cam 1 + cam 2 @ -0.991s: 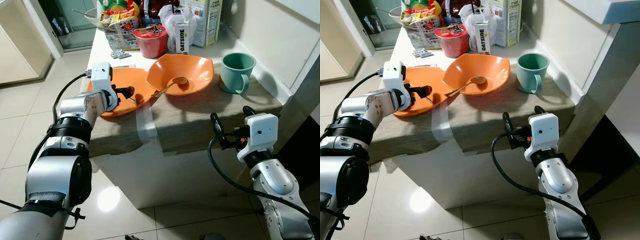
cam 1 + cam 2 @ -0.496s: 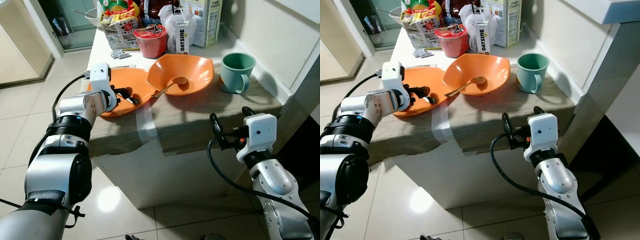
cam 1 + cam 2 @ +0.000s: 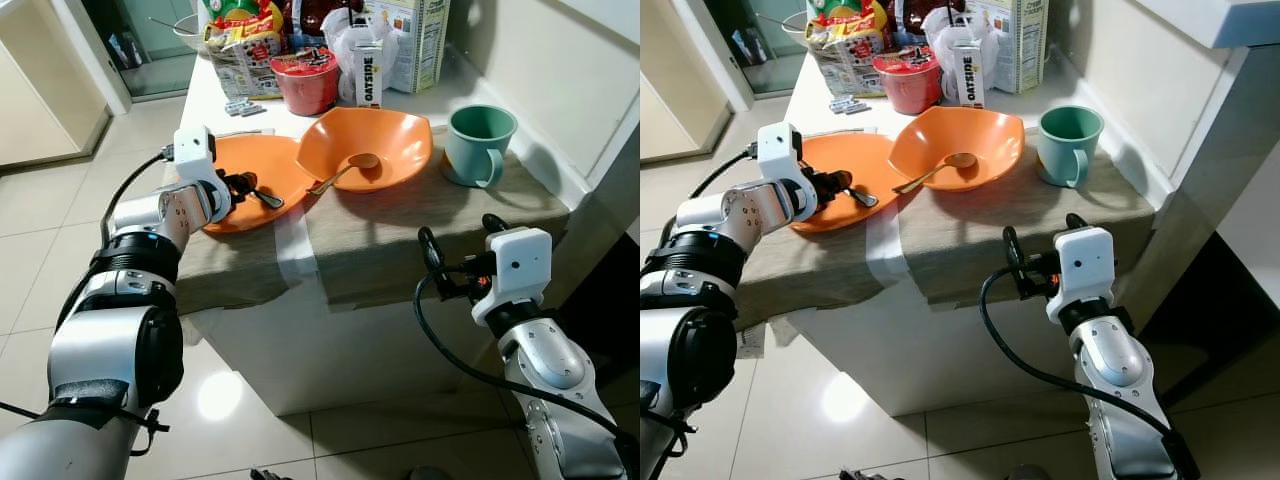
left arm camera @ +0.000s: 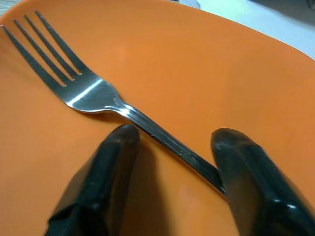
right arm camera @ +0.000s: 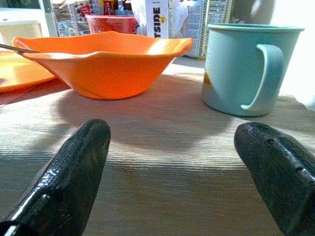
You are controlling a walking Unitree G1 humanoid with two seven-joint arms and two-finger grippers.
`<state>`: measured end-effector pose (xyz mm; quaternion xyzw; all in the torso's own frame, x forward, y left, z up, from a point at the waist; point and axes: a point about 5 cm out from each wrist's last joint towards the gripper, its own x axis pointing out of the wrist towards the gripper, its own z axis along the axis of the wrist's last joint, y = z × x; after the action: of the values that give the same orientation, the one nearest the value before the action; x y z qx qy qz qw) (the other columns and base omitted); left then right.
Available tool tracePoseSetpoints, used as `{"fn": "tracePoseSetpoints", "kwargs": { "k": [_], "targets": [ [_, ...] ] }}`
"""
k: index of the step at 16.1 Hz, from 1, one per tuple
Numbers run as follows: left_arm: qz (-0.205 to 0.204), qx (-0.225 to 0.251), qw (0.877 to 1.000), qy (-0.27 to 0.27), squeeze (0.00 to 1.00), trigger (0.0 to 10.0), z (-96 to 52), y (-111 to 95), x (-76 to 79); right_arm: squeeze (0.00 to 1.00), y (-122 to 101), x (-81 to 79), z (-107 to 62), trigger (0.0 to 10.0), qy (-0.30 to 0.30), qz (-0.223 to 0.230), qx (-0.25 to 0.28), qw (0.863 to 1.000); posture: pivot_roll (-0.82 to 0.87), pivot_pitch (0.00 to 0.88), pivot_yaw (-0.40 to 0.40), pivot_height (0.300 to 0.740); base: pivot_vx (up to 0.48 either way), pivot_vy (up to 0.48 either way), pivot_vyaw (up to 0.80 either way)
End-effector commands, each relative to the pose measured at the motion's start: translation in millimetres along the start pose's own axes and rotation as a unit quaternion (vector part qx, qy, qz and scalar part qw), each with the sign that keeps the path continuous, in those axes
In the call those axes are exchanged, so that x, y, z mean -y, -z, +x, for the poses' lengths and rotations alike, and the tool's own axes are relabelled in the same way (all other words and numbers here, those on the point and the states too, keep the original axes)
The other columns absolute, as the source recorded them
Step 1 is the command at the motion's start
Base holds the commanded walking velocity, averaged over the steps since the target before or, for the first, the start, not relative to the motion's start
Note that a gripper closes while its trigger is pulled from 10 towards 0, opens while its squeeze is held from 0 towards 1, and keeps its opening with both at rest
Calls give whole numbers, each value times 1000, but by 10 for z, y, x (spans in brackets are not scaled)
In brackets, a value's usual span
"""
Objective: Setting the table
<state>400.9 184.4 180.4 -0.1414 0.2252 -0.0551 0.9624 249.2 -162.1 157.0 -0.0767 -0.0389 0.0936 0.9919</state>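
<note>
An orange plate (image 3: 262, 162) lies at the left end of the beige cloth (image 3: 380, 235). A steel fork (image 4: 93, 92) rests flat on it. My left gripper (image 3: 243, 186) is low over the plate, open, with a black finger (image 4: 110, 162) on each side of the fork's handle. An orange bowl (image 3: 390, 140) holding a spoon (image 3: 345, 171) sits beside the plate, with a teal mug (image 3: 478, 143) to its right. My right gripper (image 3: 460, 242) hovers open at the table's front edge, facing the bowl (image 5: 106, 61) and mug (image 5: 251, 66).
Food packs, a red cup (image 3: 305, 82), a small carton (image 3: 368, 72) and a cereal box (image 3: 420, 40) crowd the table's far end. A clear tape strip (image 3: 292, 250) crosses the cloth. A wall runs along the right side. Tiled floor lies to the left and in front.
My left gripper has drawn back slightly toward the plate's left side, and the fork's end now shows past its fingertips. The right arm has stayed put.
</note>
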Motion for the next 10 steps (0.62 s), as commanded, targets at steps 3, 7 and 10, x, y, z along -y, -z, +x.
{"fn": "tracePoseSetpoints", "kwargs": {
  "k": [3,7,10],
  "targets": [
    [-19,-44,999,4,0,0,38,233,-42,0,-25,-22,1,10000,-1,1,0,1000,-289,80,140,740,0,0,0],
    [-6,-36,999,26,0,0,59,256,9,0,-13,-21,9,10000,-1,4,-4,1000,-281,89,130,740,0,0,0],
    [-16,27,999,45,0,0,27,49,27,0,-8,-29,17,10000,-4,5,-5,1000,-276,90,127,740,0,0,0]
  ]
}}
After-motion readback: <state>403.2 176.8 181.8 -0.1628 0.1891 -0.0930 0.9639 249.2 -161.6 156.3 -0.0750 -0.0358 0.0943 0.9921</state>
